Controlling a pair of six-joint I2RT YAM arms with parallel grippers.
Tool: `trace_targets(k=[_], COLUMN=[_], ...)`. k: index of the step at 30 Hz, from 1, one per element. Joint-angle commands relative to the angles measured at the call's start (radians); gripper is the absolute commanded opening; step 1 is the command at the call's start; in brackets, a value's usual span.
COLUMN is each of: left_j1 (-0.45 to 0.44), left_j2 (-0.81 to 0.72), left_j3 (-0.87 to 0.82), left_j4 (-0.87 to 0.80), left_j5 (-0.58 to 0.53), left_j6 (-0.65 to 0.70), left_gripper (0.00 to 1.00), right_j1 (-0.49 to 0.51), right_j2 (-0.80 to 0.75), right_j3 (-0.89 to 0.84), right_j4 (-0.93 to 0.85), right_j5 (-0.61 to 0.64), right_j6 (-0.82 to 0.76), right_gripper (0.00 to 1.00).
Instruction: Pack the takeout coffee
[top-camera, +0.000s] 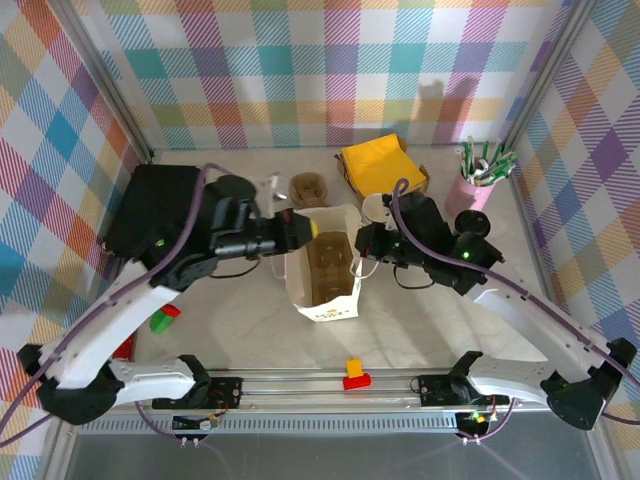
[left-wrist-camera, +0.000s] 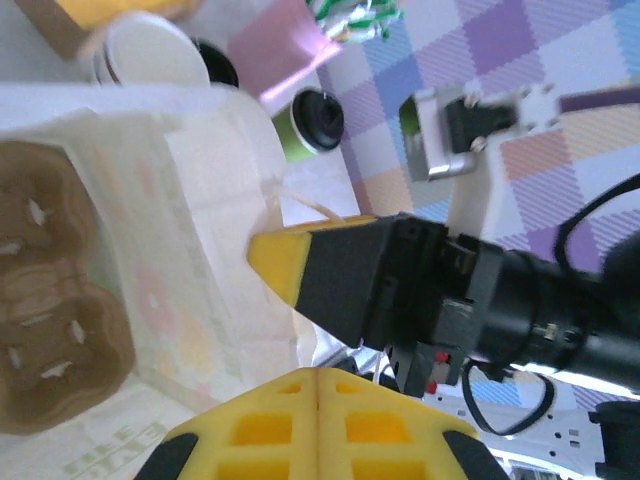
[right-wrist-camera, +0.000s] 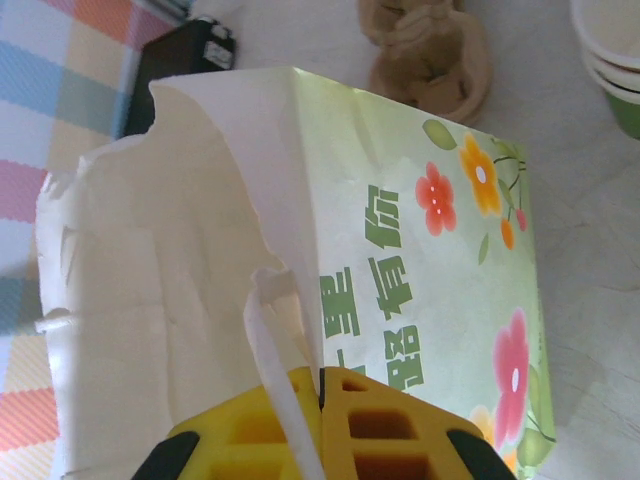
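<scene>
Here, right tool (right-wrist-camera: 322, 385) pinching handle strip of white bag (right-wrist-camera: 400, 190), left tool (left-wrist-camera: 317, 385) pressed shut above its rim

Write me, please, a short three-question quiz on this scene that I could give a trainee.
1. Multiple choice: what does the right hand pinch? A, a spoon; B, the handle of the white bag; C, a cup lid.
2. True or false: a cup sits in the cardboard carrier inside the bag.
3. Fill in: the green-and-white sticks stand in a ___ tumbler.

Key: 1 B. 2 False, its slots look empty. 3 Pink.
</scene>
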Motion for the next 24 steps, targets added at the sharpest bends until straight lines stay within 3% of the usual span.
trace_targets(k=[1, 7, 17, 24], left_j1=[0.030, 0.054, 0.070, 0.079], left_j2=[-0.074, -0.140, -0.153, -0.151], left_j3=[0.015, -0.021, -0.054, -0.072], left_j4=[-0.117, -0.153, -0.158, -0.156], left_j5=[-0.156, -0.271, -0.314, -0.328], left_j6=[0.071, 0.120, 0.159, 0.161], left_gripper=[0.00, 0.00, 0.00, 0.00], right_j1=[0.010, 0.025, 0.057, 0.114], right_j2=[-0.056, -0.142, -0.293, -0.359], right_j3=[-0.040, -0.126, -0.282, -0.343], right_j4=[0.149, 0.259, 0.400, 0.423], right_j5=[-0.094, -0.166, -0.177, -0.117], right_j6=[-0.068, -0.163, -0.235, -0.278], right_gripper=[0.04, 0.06, 0.06, 0.05])
